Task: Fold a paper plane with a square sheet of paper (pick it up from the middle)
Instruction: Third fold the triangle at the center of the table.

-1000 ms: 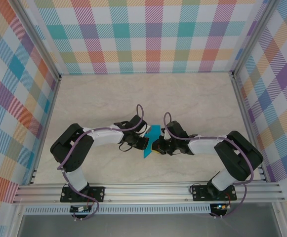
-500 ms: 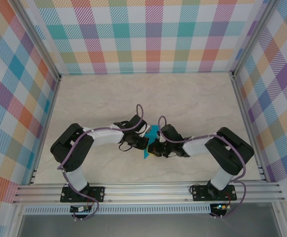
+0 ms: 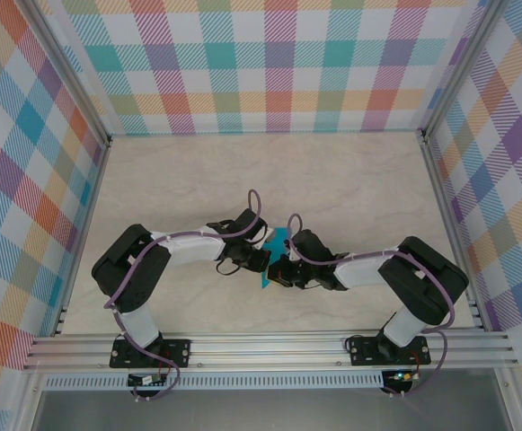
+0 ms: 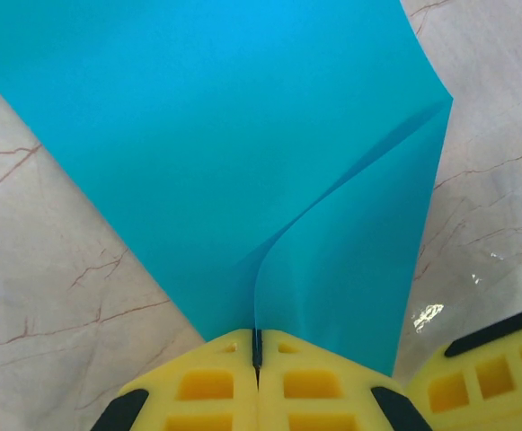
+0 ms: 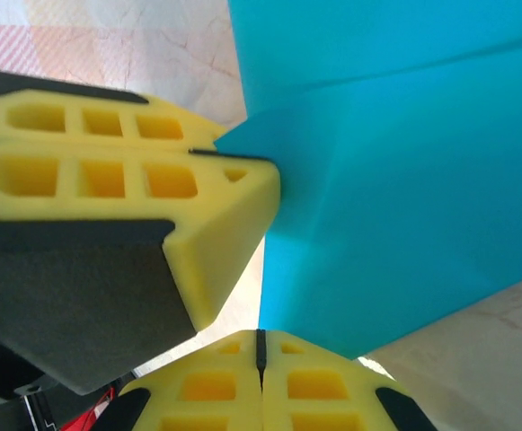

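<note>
A thin, matte teal-blue paper sheet [image 3: 278, 239], partly folded, sits mid-tabletop, towards the near edge. The left gripper [image 4: 256, 346] and right gripper [image 5: 261, 350] each pinch one of its edges, jaws fully closed.

No legible text, label, brand, number or sign found on any surface inspected.
</note>
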